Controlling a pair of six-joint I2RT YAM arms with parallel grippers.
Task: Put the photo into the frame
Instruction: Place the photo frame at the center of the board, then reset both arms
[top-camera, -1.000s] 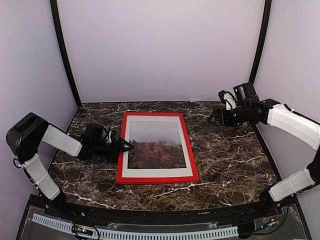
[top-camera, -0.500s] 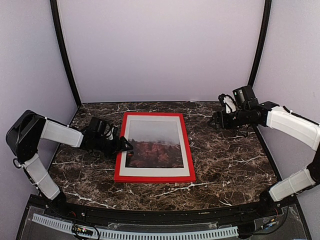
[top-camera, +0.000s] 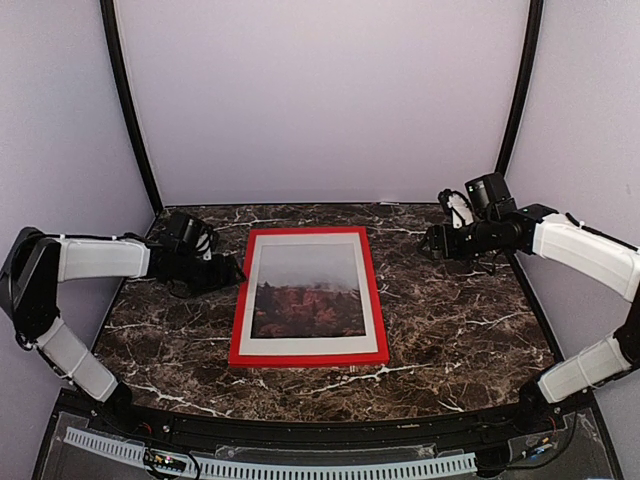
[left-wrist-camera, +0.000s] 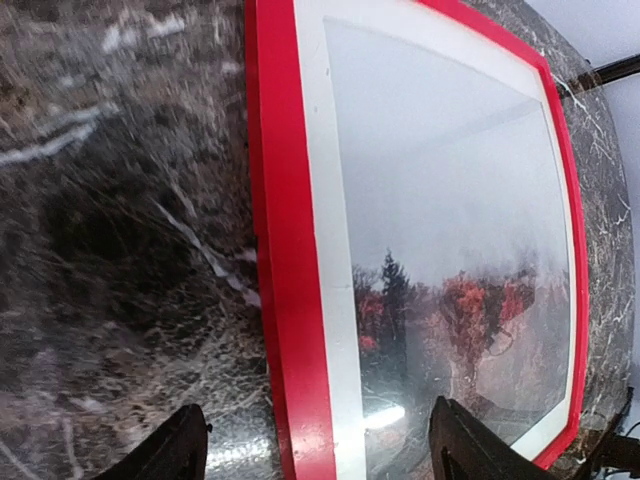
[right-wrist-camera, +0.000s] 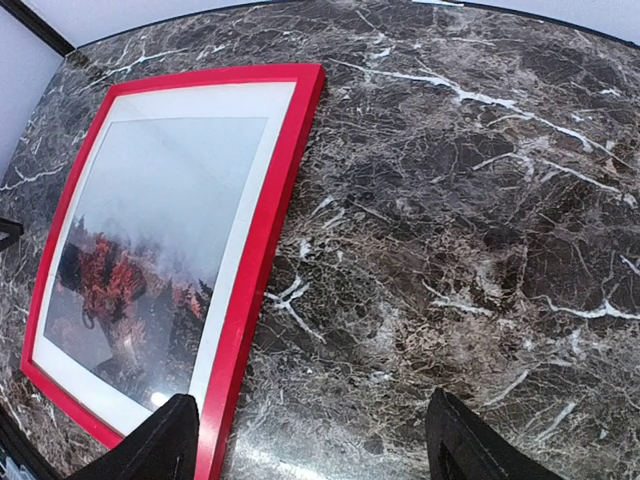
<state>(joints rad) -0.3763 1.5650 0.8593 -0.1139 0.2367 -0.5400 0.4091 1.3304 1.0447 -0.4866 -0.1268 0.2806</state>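
Photo (top-camera: 307, 290) and frame (top-camera: 300, 359) lie together, flat and face up, in the middle of the dark marble table (top-camera: 450, 310). The misty sky and reddish terrain show through the window of a white mat (top-camera: 310, 345), which is bordered all round by the red wood. Your left gripper (top-camera: 234, 272) hovers just beside the frame's left long edge, toward its far end, with its tips pointing at the red border but apart from it. In the left wrist view its two fingers are spread wide with nothing pinched, and the red edge and the mat run up the picture between them, lower down on the table. Your right gripper (top-camera: 432, 242) hangs well apart from the frame, off its far right corner and above bare marble. Its fingers also stand wide apart and hold nothing. From the right wrist camera you see the frame lying to the left, with its right long edge running diagonally and only veined stone directly ahead of the fingertips. The glazing over the photo catches a pale reflection in both wrist views.
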